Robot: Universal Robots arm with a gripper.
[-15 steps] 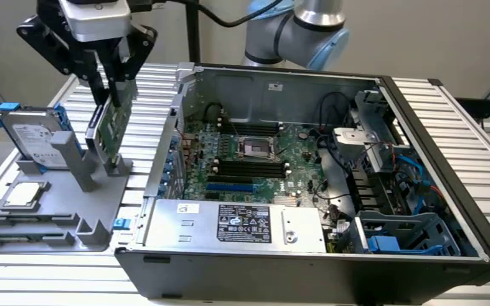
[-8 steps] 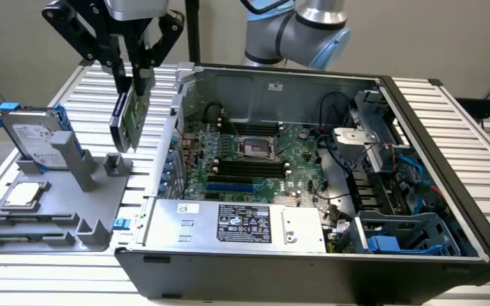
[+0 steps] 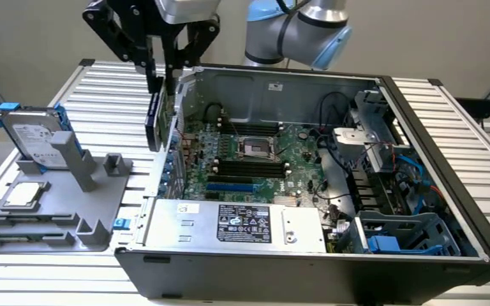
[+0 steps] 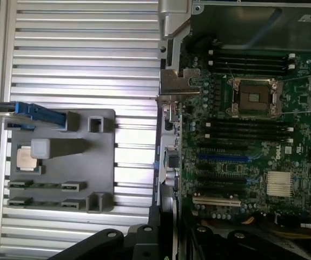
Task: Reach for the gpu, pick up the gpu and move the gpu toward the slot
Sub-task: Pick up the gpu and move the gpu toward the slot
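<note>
My gripper hangs above the left wall of the open computer case and is shut on the gpu. The card hangs upright and edge-on, dark from this side, just outside and above that wall. In the wrist view the gpu is a thin edge running along the case wall, with its silver bracket at the far end and my fingers at the near end. On the motherboard the blue slot lies a short way inside the case from the card, and it also shows in the wrist view.
On the exterior view's left, a grey fixture holds a silver hard drive in a blue frame and a small square chip. Inside the case are a power supply, a CPU socket, cables and a drive cage.
</note>
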